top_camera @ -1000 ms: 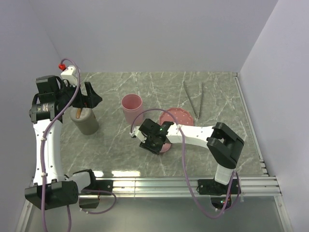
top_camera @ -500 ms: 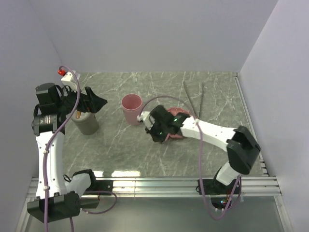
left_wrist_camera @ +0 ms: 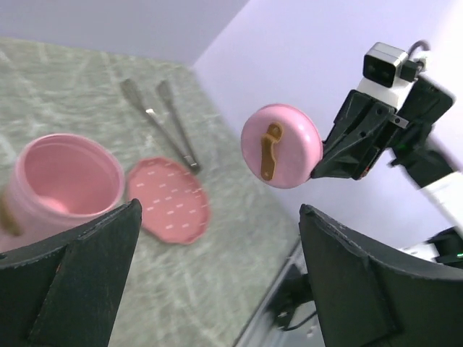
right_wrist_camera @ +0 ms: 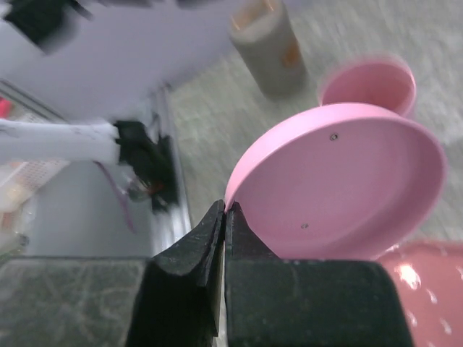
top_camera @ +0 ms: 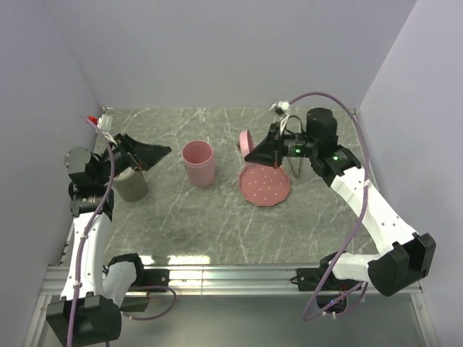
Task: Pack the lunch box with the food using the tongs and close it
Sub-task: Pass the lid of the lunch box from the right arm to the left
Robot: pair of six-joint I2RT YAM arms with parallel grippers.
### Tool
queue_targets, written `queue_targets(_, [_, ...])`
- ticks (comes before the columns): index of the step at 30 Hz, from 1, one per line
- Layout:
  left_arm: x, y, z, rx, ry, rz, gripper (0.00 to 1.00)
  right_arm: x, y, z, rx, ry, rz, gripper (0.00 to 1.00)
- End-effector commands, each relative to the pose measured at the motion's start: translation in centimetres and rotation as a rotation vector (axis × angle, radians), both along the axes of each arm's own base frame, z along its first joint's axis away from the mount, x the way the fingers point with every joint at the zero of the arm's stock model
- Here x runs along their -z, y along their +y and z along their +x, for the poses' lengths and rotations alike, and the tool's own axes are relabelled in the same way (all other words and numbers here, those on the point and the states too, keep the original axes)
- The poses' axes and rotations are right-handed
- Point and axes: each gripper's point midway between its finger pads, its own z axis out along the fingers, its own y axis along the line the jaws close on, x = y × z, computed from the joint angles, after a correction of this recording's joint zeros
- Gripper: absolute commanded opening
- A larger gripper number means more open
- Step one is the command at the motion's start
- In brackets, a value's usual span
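My right gripper [top_camera: 259, 153] is pinching fully closed on the rim of the round pink lid [top_camera: 247, 142], holding it on edge in the air over the far left side of the pink speckled plate [top_camera: 266, 186]. My left gripper [top_camera: 150, 153] is gaping wide and holding nothing, hovering beside the grey canister [top_camera: 130, 186] at the left. The open pink lunch box [top_camera: 198, 163] is standing mid-table. The tongs [left_wrist_camera: 150, 113] are lying on the table, just beyond the plate.
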Motion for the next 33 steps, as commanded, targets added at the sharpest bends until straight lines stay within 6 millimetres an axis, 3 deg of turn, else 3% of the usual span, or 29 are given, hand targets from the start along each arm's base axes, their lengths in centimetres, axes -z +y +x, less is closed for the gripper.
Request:
queue_targets(1, [-5.0,-1.5,-0.8,0.048,-0.122,-0.124,0.95,-7.5,0.1,-2.9,-0.154,-0.007,0.264,0.00])
queue_targets(3, [-5.9,-2.9,-0.9,0.088,-0.170,-0.121,0.94,-9.6,-0.2,-2.9,-0.177,-0.044,0.347,0.00])
queue_targets(4, [-6.4,-3.5,-1.1,0.105,-0.206,-0.113,0.93,-10.2,-0.2,-3.2,-0.173,0.065,0.381,0.00])
queue_targets(6, [-7.5,-5.6,-2.0,0.159,-0.328,-0.073,0.92,-11.6,-0.2,-3.2,-0.204,0.040,0.445,0.00])
queue_targets(8, [-7.9,-7.4,-2.9,0.215,-0.406,-0.045,0.91,-12.4,-0.2,-3.6,-0.219,0.150,0.490,0.00])
queue_targets(11, [-8.2,-8.9,-3.3,0.266,-0.433,-0.073,0.90,-13.6,-0.3,-3.7,-0.246,0.186,0.546,0.00])
queue_targets(15, [-8.2,-10.3,-2.2,0.291,-0.357,-0.143,0.90,-14.7,-0.4,-3.8,-0.251,0.170,0.575,0.00])
queue_targets(23, [-10.2,-12.9,-0.1,0.248,-0.294,-0.213,0.76,-14.5,0.0,-1.7,-0.171,0.211,0.617,0.00])
queue_targets(27, [-10.4,-13.6,2.0,0.213,-0.239,-0.222,0.67,-14.0,0.1,-0.8,-0.146,0.215,0.625,0.00])
queue_targets(33, [-10.5,-15.6,1.3,0.270,-0.242,-0.210,0.63,-14.0,0.2,-0.3,-0.134,0.216,0.634,0.00])
